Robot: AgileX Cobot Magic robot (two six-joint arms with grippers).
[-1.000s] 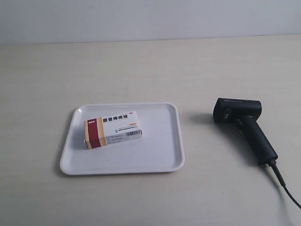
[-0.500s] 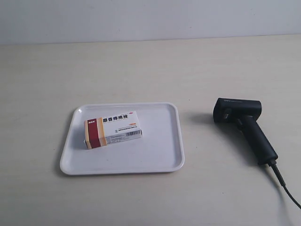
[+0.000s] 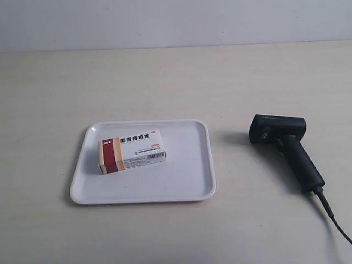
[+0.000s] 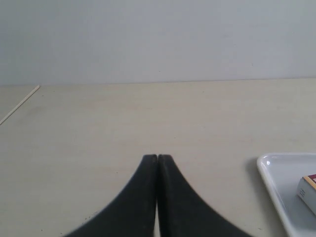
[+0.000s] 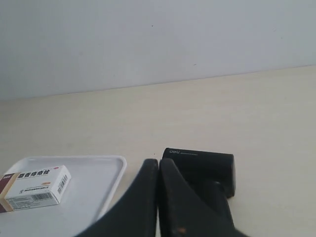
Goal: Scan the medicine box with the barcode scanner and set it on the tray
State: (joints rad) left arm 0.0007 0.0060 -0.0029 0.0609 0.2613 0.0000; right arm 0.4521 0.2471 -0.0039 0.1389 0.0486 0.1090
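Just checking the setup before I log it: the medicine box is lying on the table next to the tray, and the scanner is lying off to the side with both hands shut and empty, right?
Not quite. The medicine box lies inside the tray, not on the table beside it, as the exterior view shows. The rest holds: the scanner lies off to the side, and the left hand and right hand are shut and empty.

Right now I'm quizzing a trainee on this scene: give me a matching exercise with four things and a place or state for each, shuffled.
Things:
1. box
2. scanner
3. tray
4. left pincer

Places or states:
A. shut, holding nothing
B. lying on the table beside the tray
C. lying on the tray
D. flat on the table, holding one thing

Pairs: 1-C, 2-B, 3-D, 4-A
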